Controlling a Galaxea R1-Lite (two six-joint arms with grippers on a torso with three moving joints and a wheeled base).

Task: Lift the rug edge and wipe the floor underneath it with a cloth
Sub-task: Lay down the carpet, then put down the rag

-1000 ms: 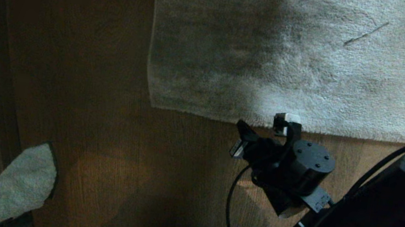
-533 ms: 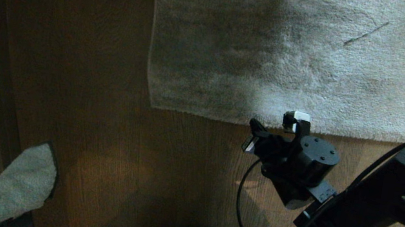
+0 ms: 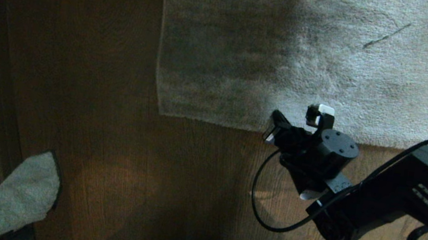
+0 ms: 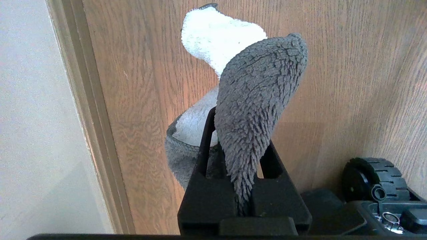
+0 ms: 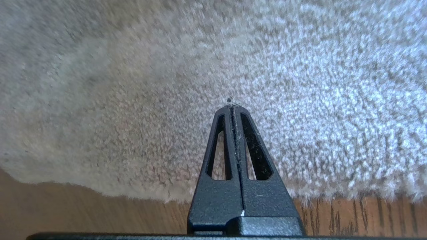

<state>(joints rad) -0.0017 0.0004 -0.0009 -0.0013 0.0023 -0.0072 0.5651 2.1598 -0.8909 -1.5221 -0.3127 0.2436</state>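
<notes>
Plush grey-beige pile lies flat on the brown plank floor (image 3: 199, 168), and the rug edge (image 5: 100, 191) runs straight across just under the right pincer (image 5: 233, 106), whose jaws are pressed together on nothing, tips over the pile a little inside the border. Closed like that, I'd say it cannot take the edge; if it comes down as it is it may only poke or shove the rug and ruck it up, and it must open and get a finger beneath the border first. The left pincer (image 4: 243, 186), off by the skirting at the floor's left side, is clamped on the cloth (image 4: 257, 110), which droops loosely and could slip or drag. Against a second ago, the right pincer has crept from the bare planks just short of the border to over the rug itself; rug and cloth have not shifted
</notes>
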